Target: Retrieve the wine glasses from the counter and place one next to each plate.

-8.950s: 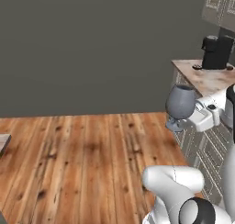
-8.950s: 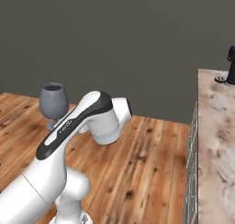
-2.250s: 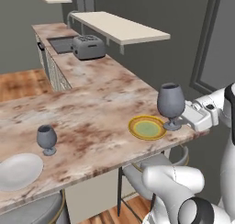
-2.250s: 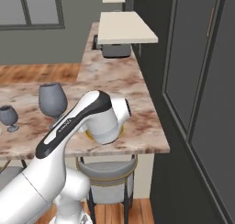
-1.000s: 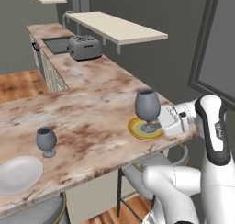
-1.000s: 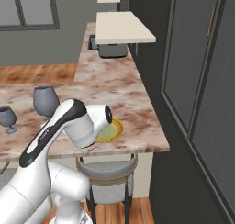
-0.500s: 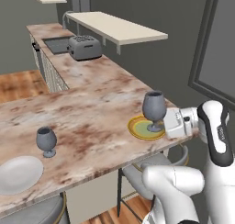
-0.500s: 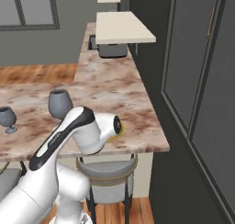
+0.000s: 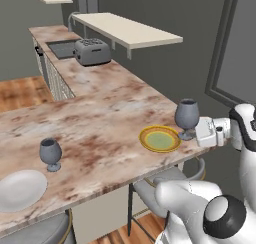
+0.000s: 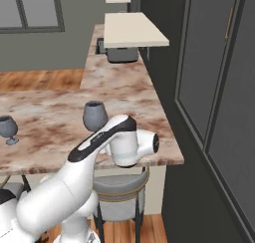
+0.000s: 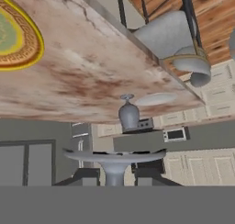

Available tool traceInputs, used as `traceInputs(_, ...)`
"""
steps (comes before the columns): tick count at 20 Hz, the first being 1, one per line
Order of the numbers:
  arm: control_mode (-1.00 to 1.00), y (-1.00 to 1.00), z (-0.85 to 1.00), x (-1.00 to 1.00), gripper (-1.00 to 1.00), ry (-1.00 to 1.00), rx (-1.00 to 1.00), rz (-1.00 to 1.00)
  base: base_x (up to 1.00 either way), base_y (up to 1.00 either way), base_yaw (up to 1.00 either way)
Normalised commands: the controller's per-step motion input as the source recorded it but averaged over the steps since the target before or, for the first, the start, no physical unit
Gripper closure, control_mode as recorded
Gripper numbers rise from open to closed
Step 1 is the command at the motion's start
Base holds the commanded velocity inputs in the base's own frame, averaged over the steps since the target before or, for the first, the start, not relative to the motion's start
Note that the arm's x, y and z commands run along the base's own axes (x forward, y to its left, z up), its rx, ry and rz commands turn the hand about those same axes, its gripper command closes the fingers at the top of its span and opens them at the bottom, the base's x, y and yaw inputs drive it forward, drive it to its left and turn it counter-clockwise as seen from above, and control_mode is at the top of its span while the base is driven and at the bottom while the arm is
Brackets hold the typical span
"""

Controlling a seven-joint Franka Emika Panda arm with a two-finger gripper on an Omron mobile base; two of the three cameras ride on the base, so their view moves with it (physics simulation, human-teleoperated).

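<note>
You have the tool point(image 11: 114, 175) closed on the stem of one wine glass point(image 9: 186, 115), and that glass is still held up in the air, nearer to you than the yellow-rimmed plate point(image 9: 160, 138). Its foot is well above the stone surface. In the hand view the foot point(image 11: 114, 156) of the glass lies just ahead of the fingertips point(image 11: 87, 175), with the counter and the plate's patterned rim beyond. The other wine glass point(image 9: 50, 153) stands upright on the counter just beside the plain white plate point(image 9: 20, 189), apart from it and not touching. So one place setting looks finished, and the second is still to be done: what is left for you, by the look of it, is to lower this glass to the counter beside its plate, let go, and draw the arm clear without knocking it.
</note>
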Motion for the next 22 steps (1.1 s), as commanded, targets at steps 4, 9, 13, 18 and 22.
traceInputs(4, -1.00, -0.75, -0.16, 0.47, 1.00, 0.00, 0.00, 0.00, 0.00, 0.00, 0.00)
traceInputs(9, -1.00, -0.57, -0.14, 0.38, 1.00, -0.02, 0.00, 0.00, 0.00, 0.00, 0.00)
traceInputs(13, -1.00, -0.03, -0.19, 0.16, 1.00, -0.03, -0.03, -0.03, 0.00, 0.00, 0.00)
traceInputs(18, -1.00, 0.00, -0.19, 0.00, 1.00, 0.00, -0.01, -0.13, 0.00, 0.00, 0.00)
traceInputs(22, -1.00, 0.00, -0.13, 0.00, 1.00, -0.05, -0.01, -0.31, 0.00, 0.00, 0.00)
